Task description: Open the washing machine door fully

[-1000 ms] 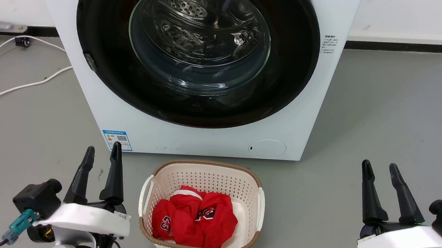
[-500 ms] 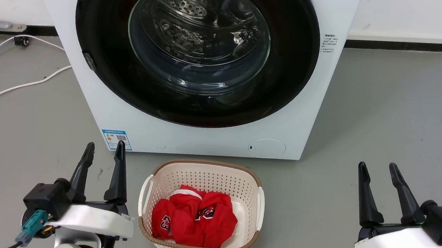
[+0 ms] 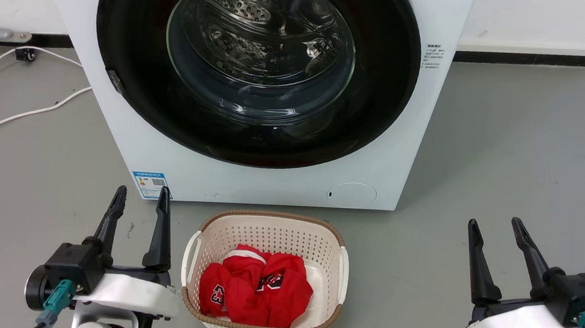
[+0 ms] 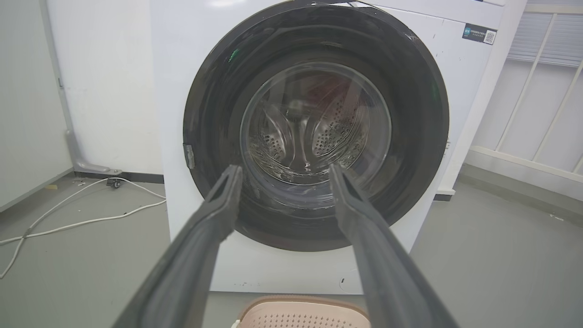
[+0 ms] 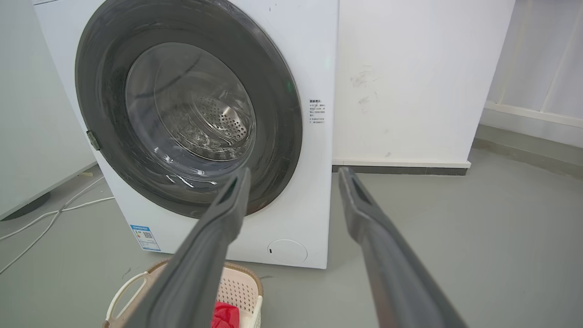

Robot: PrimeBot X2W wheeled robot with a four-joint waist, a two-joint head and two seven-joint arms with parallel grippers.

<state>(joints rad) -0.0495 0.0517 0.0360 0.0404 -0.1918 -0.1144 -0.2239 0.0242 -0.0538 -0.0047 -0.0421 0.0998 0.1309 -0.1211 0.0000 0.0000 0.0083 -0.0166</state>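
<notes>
Washing machine door (image 3: 258, 66) is shut, flush in the front of the washing machine (image 3: 270, 185), which stands on the grey floor (image 3: 504, 148) against the back wall. Nothing touches the door, so the task looks to be at its start. A small grey metal fitting (image 3: 114, 80) sits on the door's left rim. It's likely the hinge, so the edge to pull is probably the right rim; that's a guess.

Laundry basket (image 3: 268, 219) with red clothes (image 3: 258, 290) sits on the floor just before the machine's bottom front edge, under the door. It's probably parked there for loading. It blocks a straight low approach, so the arms flank it. White cable (image 3: 28, 112) lies on the floor left of the machine, well apart.

Left gripper (image 3: 142, 193) is low, just beside the basket's left side. Right gripper (image 3: 494, 223) is well apart on the right. Both point at the machine, likely staged before the reach. Both have jaws spread wide, nothing between them, touching nothing. In the left wrist view the fingers (image 4: 218, 214) frame the door glass. In the right wrist view the fingers (image 5: 227, 205) aim at the door's lower right rim.
</notes>
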